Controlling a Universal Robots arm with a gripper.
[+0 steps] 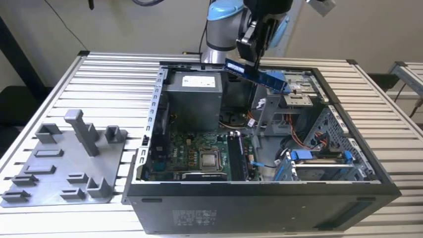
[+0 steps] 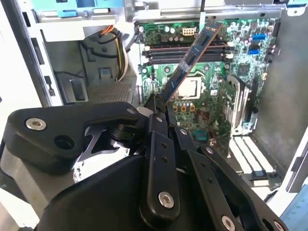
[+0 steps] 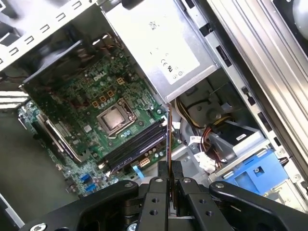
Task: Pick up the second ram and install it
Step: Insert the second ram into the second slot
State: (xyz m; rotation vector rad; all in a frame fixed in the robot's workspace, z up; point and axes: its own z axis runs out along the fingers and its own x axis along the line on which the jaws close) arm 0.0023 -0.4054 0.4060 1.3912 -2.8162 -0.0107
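Hand [image 1: 254, 63] at the exterior view's upper centre pinches one second ram [image 1: 268, 79], tilted, in the air above one open computer case [image 1: 264, 208]; one grey fixture [image 1: 66, 168] sits lower left on the desk [image 1: 119, 69].

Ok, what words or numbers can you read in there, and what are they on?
Little I can quote: most of the print is too small to make out.
White label on the power supply: tiny marks, unreadable.
Sticker on the case front: unreadable.
Pale label on the second ram, held in the gripper: unreadable.
White lettering on the motherboard: "DELL"; the smaller print is unreadable.
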